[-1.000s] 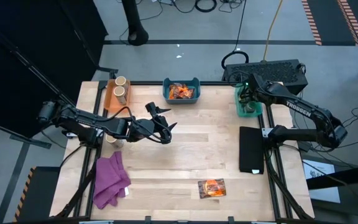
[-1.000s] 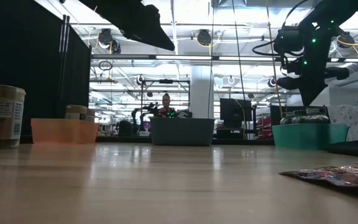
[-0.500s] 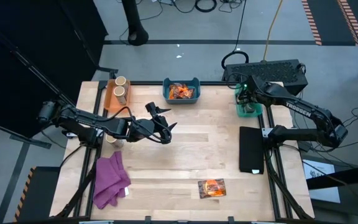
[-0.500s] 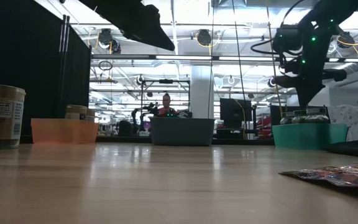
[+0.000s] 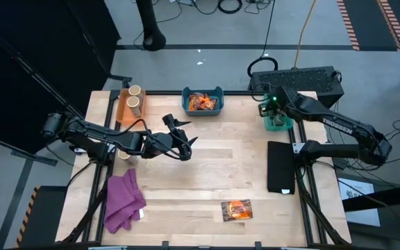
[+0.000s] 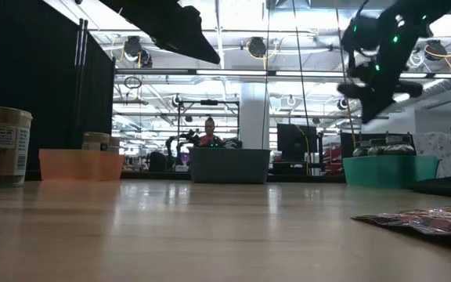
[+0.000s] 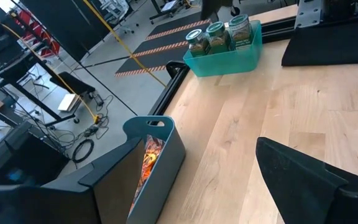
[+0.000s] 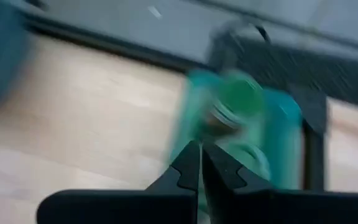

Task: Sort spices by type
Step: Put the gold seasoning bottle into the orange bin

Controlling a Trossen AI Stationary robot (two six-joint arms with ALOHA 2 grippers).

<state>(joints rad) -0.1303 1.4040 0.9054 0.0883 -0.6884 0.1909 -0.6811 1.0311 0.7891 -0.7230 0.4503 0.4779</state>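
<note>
One orange-and-dark packet (image 5: 236, 210) lies flat near the table's near edge. More packets (image 5: 202, 103) sit in the blue bin (image 5: 217, 92). Two tan jars (image 5: 134, 98) stand in the orange bin (image 5: 122, 111), and another tan jar (image 6: 2, 146) stands on the table by the left arm. Dark-green jars (image 7: 216, 34) stand in the teal bin (image 5: 278, 125). My right gripper (image 8: 201, 163) is shut and empty, raised above the teal bin's left side (image 5: 267, 105). My left gripper (image 5: 185, 135) hovers open over the table's middle left, holding nothing.
A purple cloth (image 5: 123, 201) lies at the near left corner. A black pad (image 5: 281, 167) lies along the right edge, near the teal bin. Bare wood stretches between the bins and the lone packet.
My right gripper has risen from just over the teal bin, tipped, and swung a little toward the table's left; it is moving fast. The left arm has kept still.
</note>
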